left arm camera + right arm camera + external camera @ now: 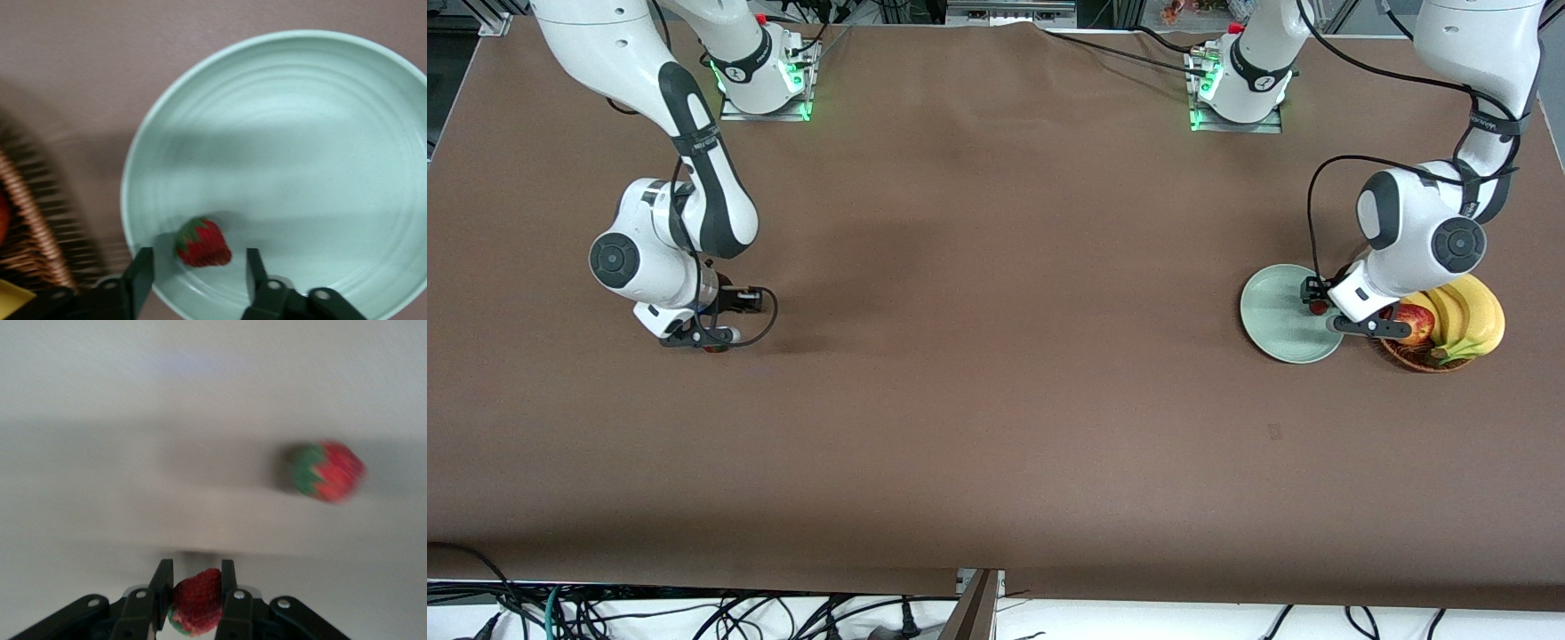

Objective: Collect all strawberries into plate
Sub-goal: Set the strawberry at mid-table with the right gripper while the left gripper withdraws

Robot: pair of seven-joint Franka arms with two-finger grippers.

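The pale green plate [1280, 333] [287, 133] lies toward the left arm's end of the table. One strawberry [203, 243] [1316, 308] rests in it near the rim. My left gripper [198, 255] [1316, 298] hangs just over that berry, open, with a finger on either side and a gap to each. At the right arm's end, my right gripper [196, 568] [713, 345] is low over the cloth, shut on a second strawberry [197, 600]. A third strawberry [327, 471] lies loose on the cloth close by; the front view shows only part of it.
A brown wicker basket [1414, 356] [27, 220] stands right beside the plate, holding a red apple [1414, 324] and yellow bananas [1467, 320]. Brown cloth [996, 356] covers the table.
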